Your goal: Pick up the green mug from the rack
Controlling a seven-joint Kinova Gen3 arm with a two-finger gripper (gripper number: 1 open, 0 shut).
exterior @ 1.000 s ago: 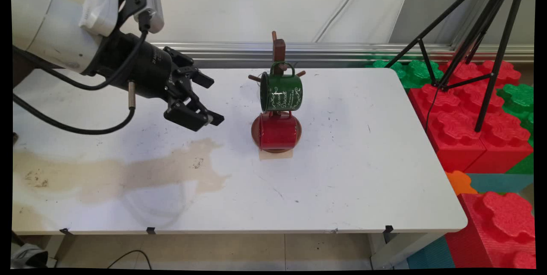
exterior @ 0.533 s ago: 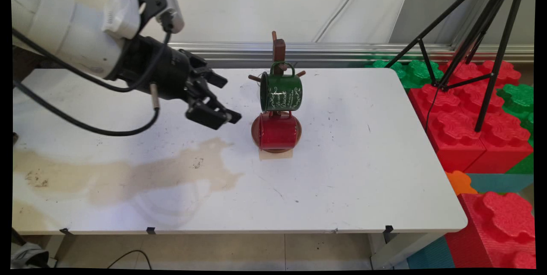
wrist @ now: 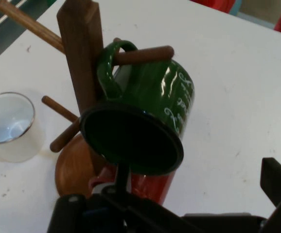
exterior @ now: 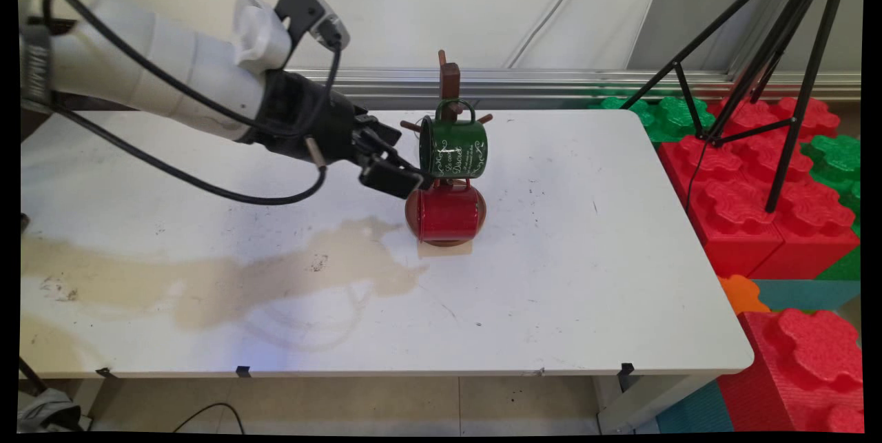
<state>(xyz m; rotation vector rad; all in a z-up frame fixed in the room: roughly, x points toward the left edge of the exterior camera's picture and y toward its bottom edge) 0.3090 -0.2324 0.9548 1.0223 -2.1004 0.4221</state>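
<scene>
- The gripper point(exterior: 409, 160) has its two fingers apart, with nothing between them. In the main view one finger sits higher and farther back, and the other is lower and nearer the camera.
- The fingertips are just beside the open mouth of the green mug point(exterior: 455, 149). I cannot tell whether the lower finger touches the rim.
- The green mug lies straight ahead of the fingers. It hangs on its side with its long axis roughly level, its mouth turned toward the gripper and its bottom pointing away to the right of the main view.
- In the hand view the dark round opening faces almost directly into the camera, tilted a little downward.
- The mug's handle point(wrist: 112, 65) is uppermost and is hooked over a peg point(wrist: 143, 55) of the wooden rack point(exterior: 450, 81).
- A red mug point(exterior: 448, 212) hangs directly under the green one, also on its side and just above the rack's round base point(wrist: 75, 167).
- In the hand view a white mug point(wrist: 8, 127) stands on the table point(exterior: 586, 257) beyond the rack, apart from it.
- The arm's brownish shadow spreads across the near left of the table.
- Red and green foam blocks point(exterior: 744, 202) and a black tripod point(exterior: 792, 50) stand off the table's right end.
</scene>
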